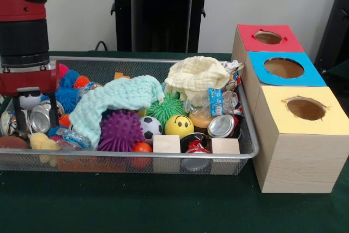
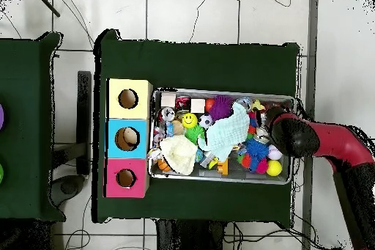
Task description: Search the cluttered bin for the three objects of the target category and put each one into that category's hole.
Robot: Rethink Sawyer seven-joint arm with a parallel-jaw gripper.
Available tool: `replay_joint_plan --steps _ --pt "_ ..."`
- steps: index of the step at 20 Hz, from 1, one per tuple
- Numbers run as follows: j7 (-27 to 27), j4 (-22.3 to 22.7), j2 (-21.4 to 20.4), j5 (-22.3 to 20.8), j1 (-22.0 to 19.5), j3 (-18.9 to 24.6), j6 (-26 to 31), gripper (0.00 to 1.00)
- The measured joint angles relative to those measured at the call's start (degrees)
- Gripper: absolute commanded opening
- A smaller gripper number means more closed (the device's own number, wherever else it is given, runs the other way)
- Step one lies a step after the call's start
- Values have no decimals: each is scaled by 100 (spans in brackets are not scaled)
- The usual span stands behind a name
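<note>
Three boxes; two cloths; one bin.

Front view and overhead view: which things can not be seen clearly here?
- Tool: in the front view its fingers sink among the clutter at the bin's end; overhead the arm covers it. Open or shut: open.
- Under the mint cloth and cream cloth: hidden in both views.
- Inside the yellow box's hole: only the wall shows in the front view.
</note>
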Motion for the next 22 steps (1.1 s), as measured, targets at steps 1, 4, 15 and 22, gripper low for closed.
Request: replay_joint_plan --steps 1,4,15,22 --pt "0 -3 70 0 6 -12 -1 100" --pt "0 -11 209 -1 21 -31 0 100" --pt "0 -78 609 0 5 16 -63 100" --pt "0 -78 711 0 -177 154 -85 100"
